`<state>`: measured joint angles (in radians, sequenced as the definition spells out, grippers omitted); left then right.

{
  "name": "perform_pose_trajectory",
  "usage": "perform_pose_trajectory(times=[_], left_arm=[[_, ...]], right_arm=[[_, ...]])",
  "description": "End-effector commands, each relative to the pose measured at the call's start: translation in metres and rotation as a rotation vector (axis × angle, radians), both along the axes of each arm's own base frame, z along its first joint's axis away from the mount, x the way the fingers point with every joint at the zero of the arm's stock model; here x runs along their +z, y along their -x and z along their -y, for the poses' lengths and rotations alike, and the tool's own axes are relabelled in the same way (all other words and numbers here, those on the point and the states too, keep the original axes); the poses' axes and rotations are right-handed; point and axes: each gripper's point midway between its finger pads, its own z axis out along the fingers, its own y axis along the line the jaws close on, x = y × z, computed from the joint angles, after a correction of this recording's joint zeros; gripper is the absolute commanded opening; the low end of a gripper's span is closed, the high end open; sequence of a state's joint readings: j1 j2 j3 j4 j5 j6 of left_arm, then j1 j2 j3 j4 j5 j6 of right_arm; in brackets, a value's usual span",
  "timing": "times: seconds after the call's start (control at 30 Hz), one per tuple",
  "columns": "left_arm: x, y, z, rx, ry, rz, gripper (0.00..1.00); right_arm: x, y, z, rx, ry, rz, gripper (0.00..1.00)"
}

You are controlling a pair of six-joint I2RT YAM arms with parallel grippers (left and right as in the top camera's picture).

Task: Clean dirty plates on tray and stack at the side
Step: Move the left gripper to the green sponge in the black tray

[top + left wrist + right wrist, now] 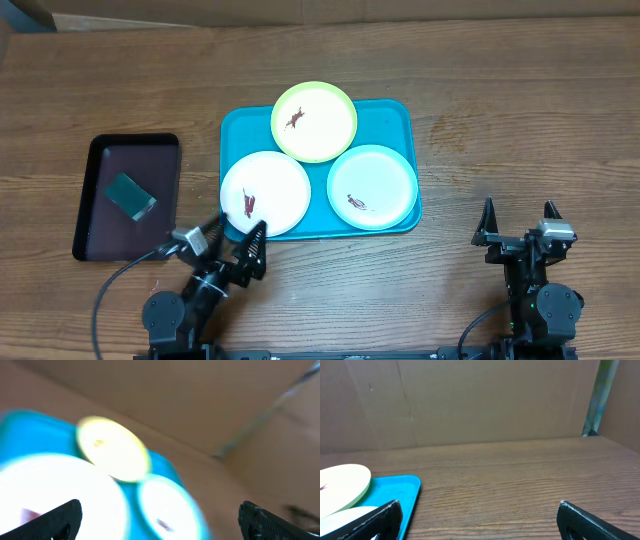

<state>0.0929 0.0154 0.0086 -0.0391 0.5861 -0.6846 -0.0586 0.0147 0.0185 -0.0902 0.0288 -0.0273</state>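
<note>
left claw [238, 232] and right claw [518, 215] both gaping, empty; left sits near white plate [265, 193], low approach could shove it off tray [395, 115]

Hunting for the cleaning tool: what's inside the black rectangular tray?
A small teal rectangular block, perhaps a sponge, lies in the black rectangular tray; anything beneath that block is hidden.

We see a worktop [500, 120] of brown wood grain, matt and faintly streaked. The turquoise tray [385, 120] looks like smooth plastic with a soft sheen, as do the white plate [275, 185], yellow-green plate [325, 135] and light blue plate [385, 175]. The black tray [82, 210] looks dull, the back wall [485, 400] is matt cardboard, and the fingers [375, 520] are matt black.
</note>
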Motion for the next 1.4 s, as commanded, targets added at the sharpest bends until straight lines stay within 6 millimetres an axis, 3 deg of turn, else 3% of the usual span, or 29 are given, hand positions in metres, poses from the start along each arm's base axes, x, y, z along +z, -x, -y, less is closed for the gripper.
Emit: perform_pose_trajectory(times=[0.0,0.17,0.33,0.47,0.63,0.73,0.87,0.97,1.07,1.13,1.2,1.3,1.37], left_arm=[[0.017,0.017,0.025,-0.174,0.236,-0.074,1.0],[0.107,0.036,0.021,-0.167,0.115,0.402,1.0],[0.162,0.037,-0.009,0.084,-0.031,0.552,1.0],[0.192,0.035,-0.041,0.315,-0.223,0.481,1.0],[0.216,0.028,-0.094,0.588,-0.351,0.178,1.0],[0.23,0.012,-0.106,0.608,-0.504,0.041,1.0],[0.246,-0.012,-0.127,0.667,-0.579,-0.156,1.0],[0.248,-0.042,-0.143,0.7,-0.644,-0.281,1.0],[0.234,-0.072,-0.142,0.643,-0.677,-0.373,1.0],[0.209,-0.087,-0.144,0.609,-0.71,-0.476,1.0],[0.189,-0.097,-0.16,0.655,-0.77,-0.564,1.0],[0.161,-0.111,-0.183,0.729,-0.68,-0.682,1.0],[0.139,-0.124,-0.188,0.654,-0.604,-0.736,1.0]], right_arm=[[-0.001,0.0,0.0,0.0,0.007,0.008,1.0],[-0.001,0.0,0.0,0.0,0.007,0.008,1.0],[-0.001,0.0,0.0,0.0,0.007,0.008,1.0],[-0.001,0.0,0.0,0.0,0.007,0.008,1.0],[-0.001,0.0,0.0,0.0,0.007,0.008,1.0],[-0.001,0.0,0.0,0.0,0.007,0.008,1.0],[-0.001,0.0,0.0,0.0,0.007,0.008,1.0],[-0.001,0.0,0.0,0.0,0.007,0.008,1.0],[-0.001,0.0,0.0,0.0,0.007,0.008,1.0],[-0.001,0.0,0.0,0.0,0.007,0.008,1.0],[-0.001,0.0,0.0,0.0,0.007,0.008,1.0],[-0.001,0.0,0.0,0.0,0.007,0.008,1.0],[-0.001,0.0,0.0,0.0,0.007,0.008,1.0]])
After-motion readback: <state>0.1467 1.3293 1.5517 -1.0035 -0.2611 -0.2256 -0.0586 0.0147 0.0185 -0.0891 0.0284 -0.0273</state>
